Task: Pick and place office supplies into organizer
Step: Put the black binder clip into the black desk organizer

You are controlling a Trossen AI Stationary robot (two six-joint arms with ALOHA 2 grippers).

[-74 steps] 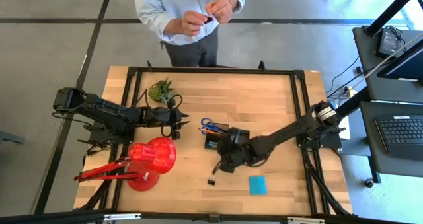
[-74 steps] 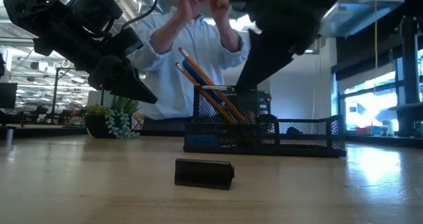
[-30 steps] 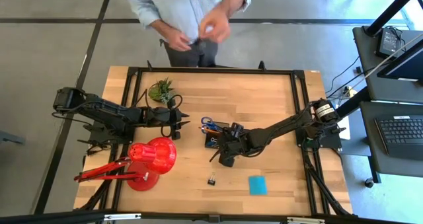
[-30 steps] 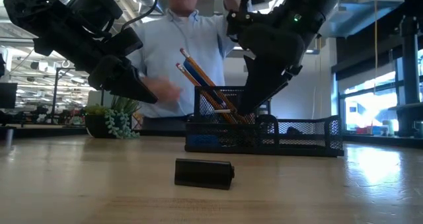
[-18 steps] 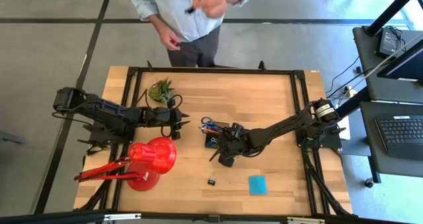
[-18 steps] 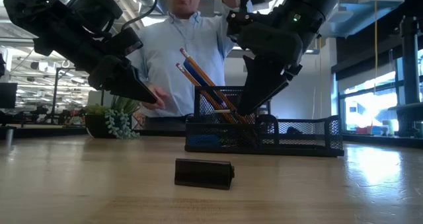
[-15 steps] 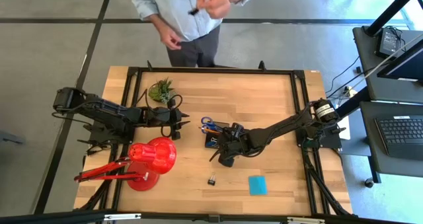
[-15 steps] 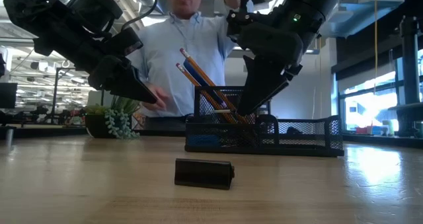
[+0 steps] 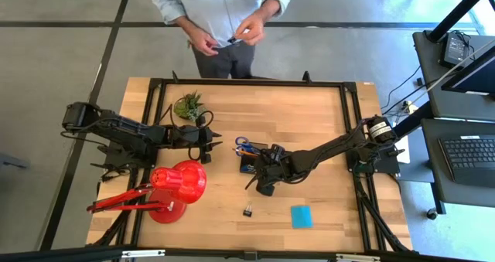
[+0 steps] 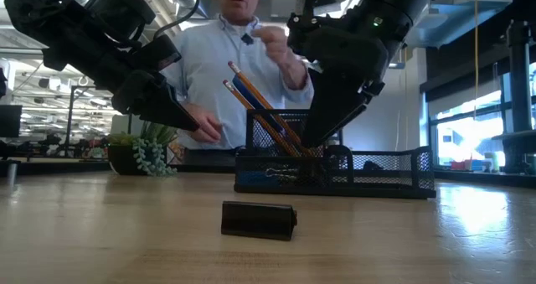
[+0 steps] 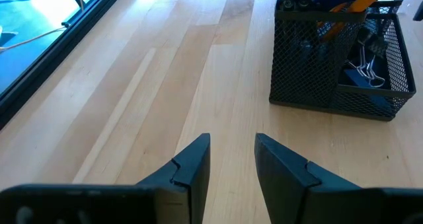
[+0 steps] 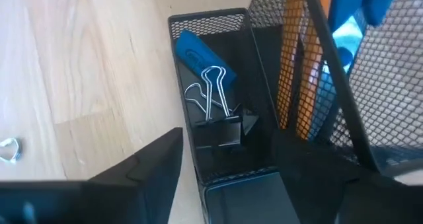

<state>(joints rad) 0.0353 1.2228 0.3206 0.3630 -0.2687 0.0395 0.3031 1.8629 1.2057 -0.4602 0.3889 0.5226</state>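
Note:
The black mesh organizer (image 9: 249, 155) (image 10: 385, 173) stands mid-table. Its tall compartment holds blue-handled scissors (image 9: 241, 143) and an orange-yellow pencil (image 10: 251, 100), both leaning upright. Its low compartment (image 12: 218, 98) holds a blue eraser (image 12: 198, 51) and a black binder clip (image 12: 225, 125), lying flat. My right gripper (image 12: 228, 168) (image 9: 260, 182) hovers open over that low compartment's near end. Another black binder clip (image 9: 247, 211) (image 10: 260, 219) lies on the table nearer me. A cyan note pad (image 9: 302, 216) lies to its right. My left gripper (image 11: 231, 158) (image 9: 219, 141) waits open, left of the organizer.
A red desk lamp (image 9: 176, 185) stands near the left gripper, and a small green potted plant (image 9: 189, 106) sits at the far left. A person (image 9: 220, 15) stands at the table's far edge with a small dark item in their hands. Bare wood lies right of the organizer.
My right gripper came down from higher up to the organizer's low compartment and has opened wider. The person's hands have moved about behind the table. A binder clip has been added to the organizer's low compartment.

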